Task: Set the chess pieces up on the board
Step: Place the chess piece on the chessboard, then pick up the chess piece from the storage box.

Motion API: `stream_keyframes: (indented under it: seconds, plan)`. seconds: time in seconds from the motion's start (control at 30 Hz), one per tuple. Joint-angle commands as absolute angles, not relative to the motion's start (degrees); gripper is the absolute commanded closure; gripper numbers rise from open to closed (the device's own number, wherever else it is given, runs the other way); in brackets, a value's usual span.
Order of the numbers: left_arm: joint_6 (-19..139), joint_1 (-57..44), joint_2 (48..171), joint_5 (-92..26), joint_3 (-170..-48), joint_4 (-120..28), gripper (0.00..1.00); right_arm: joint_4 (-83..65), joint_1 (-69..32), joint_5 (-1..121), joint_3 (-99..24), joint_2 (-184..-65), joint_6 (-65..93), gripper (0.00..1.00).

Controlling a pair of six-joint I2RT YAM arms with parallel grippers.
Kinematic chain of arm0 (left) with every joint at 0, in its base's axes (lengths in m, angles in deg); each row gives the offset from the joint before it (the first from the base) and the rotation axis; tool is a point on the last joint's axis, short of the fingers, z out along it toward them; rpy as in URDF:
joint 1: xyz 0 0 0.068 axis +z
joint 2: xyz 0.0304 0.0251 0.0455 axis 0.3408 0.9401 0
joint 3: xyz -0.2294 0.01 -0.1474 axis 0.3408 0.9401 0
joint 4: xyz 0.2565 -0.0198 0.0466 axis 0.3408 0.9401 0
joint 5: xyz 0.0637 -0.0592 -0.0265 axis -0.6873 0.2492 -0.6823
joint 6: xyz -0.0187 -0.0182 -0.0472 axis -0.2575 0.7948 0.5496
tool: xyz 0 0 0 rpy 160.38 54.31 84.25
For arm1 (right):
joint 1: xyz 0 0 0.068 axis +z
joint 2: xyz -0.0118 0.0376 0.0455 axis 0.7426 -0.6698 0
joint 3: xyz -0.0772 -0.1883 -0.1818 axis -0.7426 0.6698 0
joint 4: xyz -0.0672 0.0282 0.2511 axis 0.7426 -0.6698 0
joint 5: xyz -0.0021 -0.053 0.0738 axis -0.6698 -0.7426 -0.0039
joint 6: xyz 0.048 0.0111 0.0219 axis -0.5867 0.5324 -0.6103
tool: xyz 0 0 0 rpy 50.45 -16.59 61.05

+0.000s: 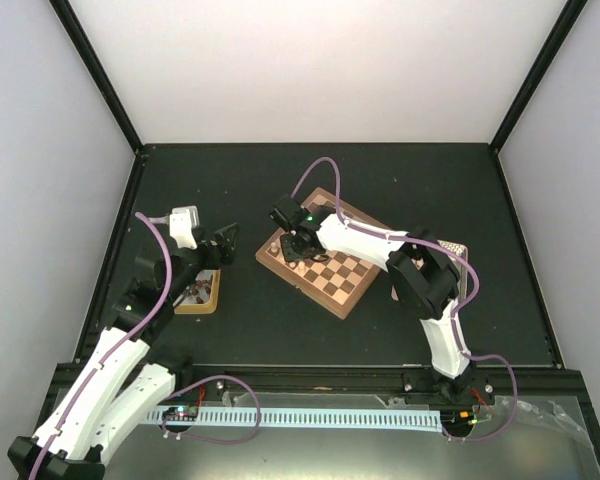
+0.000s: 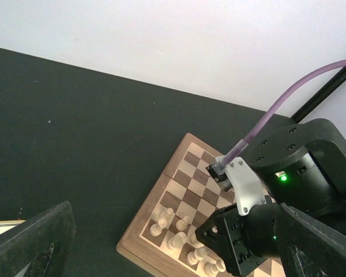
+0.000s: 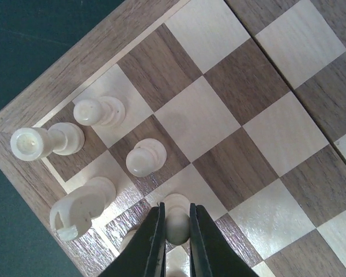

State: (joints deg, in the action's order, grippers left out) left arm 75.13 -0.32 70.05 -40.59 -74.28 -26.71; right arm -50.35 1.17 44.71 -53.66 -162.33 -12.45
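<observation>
The board (image 1: 332, 288) lies angled on the dark table, with several pale chess pieces (image 2: 161, 222) standing in its near-left corner. My right gripper (image 3: 176, 242) is down over that corner, shut on a pale pawn (image 3: 177, 222) that stands upright on a light square. Just beyond it stand another pawn (image 3: 144, 157), two taller pieces (image 3: 98, 111) and a knight (image 3: 81, 208). In the overhead view the right gripper (image 1: 298, 250) covers those pieces. My left gripper (image 1: 223, 240) hovers left of the board, open and empty, its fingertips (image 2: 43, 245) wide apart.
A yellow-wood tray (image 1: 200, 292) holding dark pieces sits under the left arm, left of the board. Part of a grey tray (image 1: 458, 248) shows behind the right arm's elbow. The right arm's purple cable (image 2: 288, 101) arcs over the board's far corner.
</observation>
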Motion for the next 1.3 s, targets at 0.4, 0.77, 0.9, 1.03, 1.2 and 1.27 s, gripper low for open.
stream_keyframes:
  seconds: [0.4, 0.77, 0.9, 1.03, 1.2, 1.27]
  plan:
    - [74.3, 0.1, 69.6, -41.0, -75.1, -26.9, 0.04, -53.8, 1.4, 42.7, -57.6, -162.3, -11.9, 0.77]
    - [73.8, 0.1, 68.7, -40.8, -75.1, -26.3, 0.04, -51.7, -0.8, 39.0, -53.3, -150.2, -13.6, 0.73]
    - [72.9, 0.1, 68.7, -39.9, -75.1, -26.6, 0.04, -48.7, -3.8, 36.1, -43.3, -140.7, -15.6, 0.71]
    - [72.0, 0.1, 68.9, -39.2, -75.1, -27.6, 0.04, -47.9, -7.9, 31.4, -32.7, -130.9, -17.4, 0.65]
    - [71.9, 0.1, 69.9, -38.5, -74.9, -29.7, 0.04, -46.3, -16.2, 31.2, -19.0, -119.7, -18.9, 0.58]
    - [72.6, 0.1, 70.6, -38.3, -74.8, -30.4, 0.04, -46.1, -20.2, 31.6, -14.3, -116.2, -19.6, 0.57]
